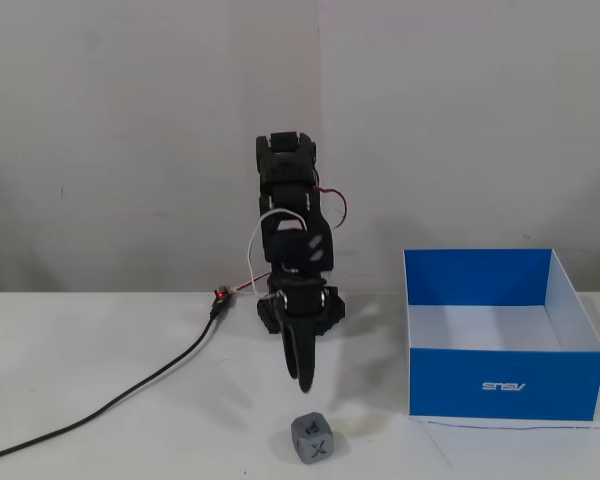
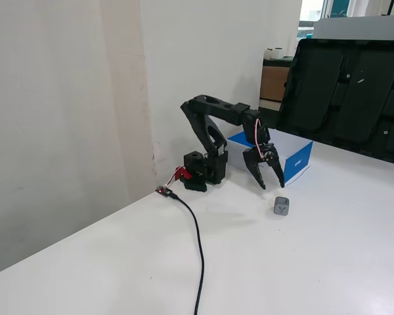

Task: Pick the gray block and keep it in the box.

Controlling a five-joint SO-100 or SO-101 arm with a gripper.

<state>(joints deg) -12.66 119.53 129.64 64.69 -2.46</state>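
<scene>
The gray block [image 1: 313, 439] [image 2: 282, 206], a small cube with dark marks, rests on the white table near its front edge in a fixed view. My gripper [image 1: 301, 380] [image 2: 273, 187] points down, open and empty. It hangs just behind and above the block without touching it. The box [image 1: 500, 385] [image 2: 301, 159], blue outside and white inside, stands open-topped to the right of the block; nothing shows inside it.
A black cable [image 1: 130, 395] [image 2: 198, 243] runs from the arm's base across the table's left side. The wall stands close behind the arm. Large black trays [image 2: 341, 98] lean beyond the table's far side.
</scene>
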